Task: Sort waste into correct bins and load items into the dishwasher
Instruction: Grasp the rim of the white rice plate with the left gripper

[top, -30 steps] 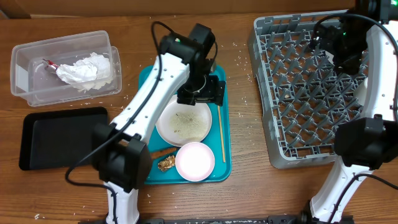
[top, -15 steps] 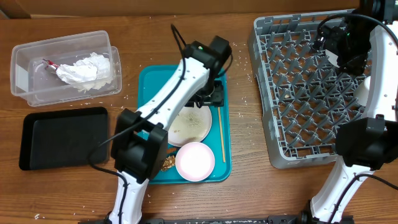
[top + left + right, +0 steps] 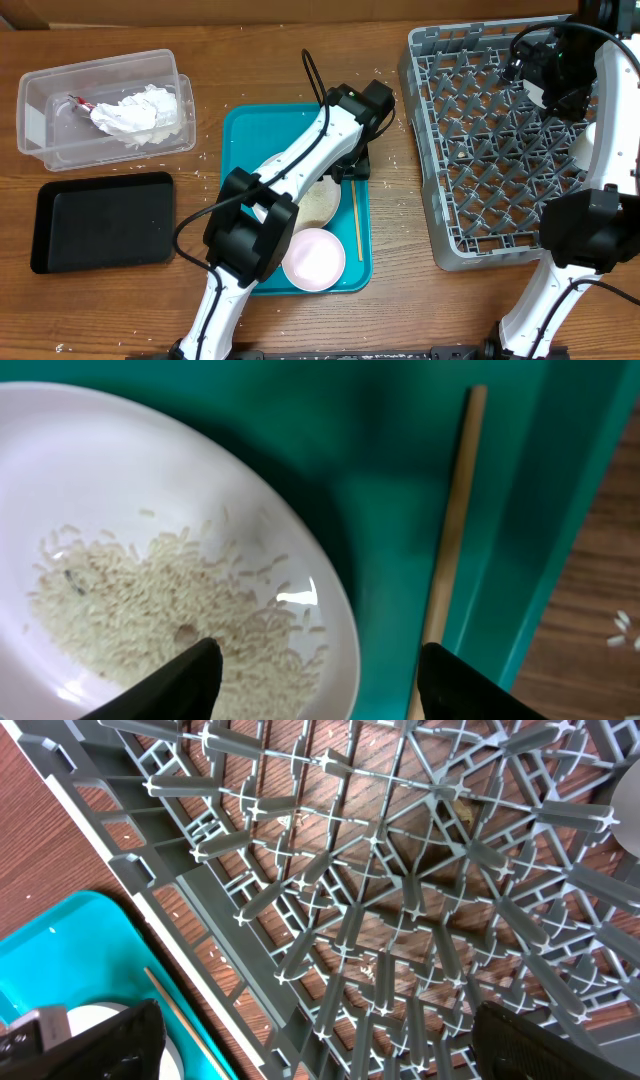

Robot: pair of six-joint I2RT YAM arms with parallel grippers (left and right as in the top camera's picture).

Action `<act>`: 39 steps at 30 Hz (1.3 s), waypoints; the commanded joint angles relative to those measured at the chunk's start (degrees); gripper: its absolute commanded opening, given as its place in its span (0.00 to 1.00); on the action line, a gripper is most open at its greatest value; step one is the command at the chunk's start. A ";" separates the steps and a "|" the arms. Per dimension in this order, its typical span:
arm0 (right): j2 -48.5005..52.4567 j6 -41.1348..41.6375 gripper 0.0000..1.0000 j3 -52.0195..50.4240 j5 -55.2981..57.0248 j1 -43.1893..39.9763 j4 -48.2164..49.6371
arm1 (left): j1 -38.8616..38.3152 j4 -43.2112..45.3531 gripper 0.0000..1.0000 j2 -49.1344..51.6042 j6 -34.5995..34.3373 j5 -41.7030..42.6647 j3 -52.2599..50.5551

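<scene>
**Bench layout, overhead and wrist views.** A teal tray [image 3: 240, 140] lies at the middle of the bench [image 3: 400, 300], closer to the near edge than to the far one. On it are several items, among them:

- A white plate [image 3: 318, 205] carries a thin scatter of cooked rice [image 3: 150, 600].
- A pale pink bowl [image 3: 313, 260] sits just beside the plate, on the side toward the near edge.
- A single wooden chopstick [image 3: 357, 225] lies along the tray's right rim, near the plate but apart from it.

The left arm [image 3: 300, 160] reaches across the tray. The left jaws hang over the plate's right rim, spread wide and gripping nothing. One dark fingertip [image 3: 190, 675] is above the rice and the other is just beside the chopstick.

A grey dishwasher rack [image 3: 470, 150] occupies the right side of the bench, running from the far right corner toward the near edge. The right jaws are poised above its far portion, parted widely and holding nothing. In the right wrist view the rack's lattice [image 3: 400, 870] fills the space between the two fingertips, and a corner of the teal tray and the chopstick show at lower left.

At the far left corner a clear plastic container [image 3: 40, 130] holds crumpled white paper [image 3: 135, 112]. A black tray [image 3: 100, 220] lies along the left edge, between the container and the near edge. Loose rice grains [image 3: 392, 150] speckle the bench between the teal tray and the rack.
</scene>
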 commanded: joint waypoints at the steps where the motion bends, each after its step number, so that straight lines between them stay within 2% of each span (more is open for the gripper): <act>1: -0.39 0.02 1.00 0.17 0.35 0.00 0.26 | -0.13 0.79 0.62 2.27 -1.97 -1.66 0.02; 9: -0.39 0.02 1.00 0.17 0.35 0.00 0.26 | -0.44 2.08 0.58 2.93 -2.38 -4.68 0.02; 32: -0.39 0.02 1.00 0.17 0.35 0.00 0.26 | -0.79 2.67 0.52 2.93 -3.91 -4.00 -0.26; 39: -0.39 0.02 1.00 0.17 0.35 0.00 0.26 | -1.11 3.10 0.52 2.93 -4.76 -3.08 -3.80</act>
